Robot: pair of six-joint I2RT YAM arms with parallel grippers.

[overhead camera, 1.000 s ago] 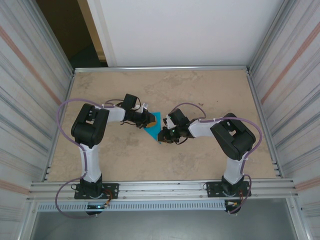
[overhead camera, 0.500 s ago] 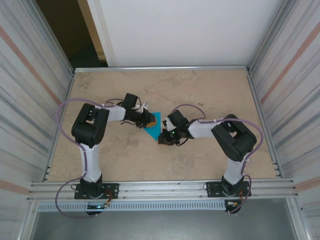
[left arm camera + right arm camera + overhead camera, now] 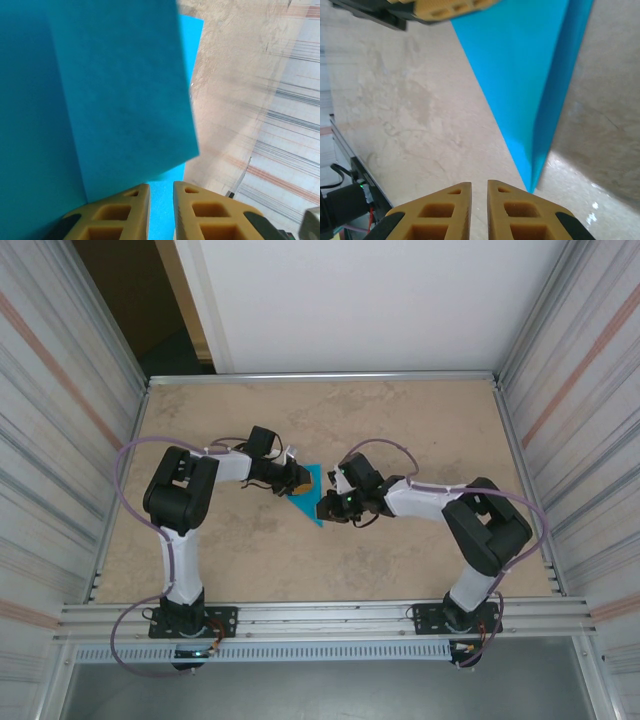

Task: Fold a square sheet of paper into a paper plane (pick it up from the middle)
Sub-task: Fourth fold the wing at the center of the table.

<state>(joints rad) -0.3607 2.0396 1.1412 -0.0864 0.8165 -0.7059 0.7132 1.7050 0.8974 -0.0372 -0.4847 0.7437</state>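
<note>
The teal-blue square sheet of paper (image 3: 313,496) is folded into a pointed shape and lying on the table between the two arms. My left gripper (image 3: 296,480) is part open at its left edge. In the left wrist view the sheet (image 3: 115,90) shows layered flaps, with blue between the tips of the left gripper (image 3: 161,187). My right gripper (image 3: 327,508) is at the sheet's lower point. In the right wrist view the right gripper (image 3: 479,186) is part open with only table behind it. The sheet's tip (image 3: 532,185) lies just right of the fingers.
The beige tabletop (image 3: 400,420) is bare around the arms, ringed by a metal rail (image 3: 320,377) and corrugated walls. The left gripper's yellow finger (image 3: 450,7) shows at the top of the right wrist view.
The right arm's elbow has swung out to the right and its gripper has drawn slightly back from the sheet's point. The left gripper and sheet have barely moved.
</note>
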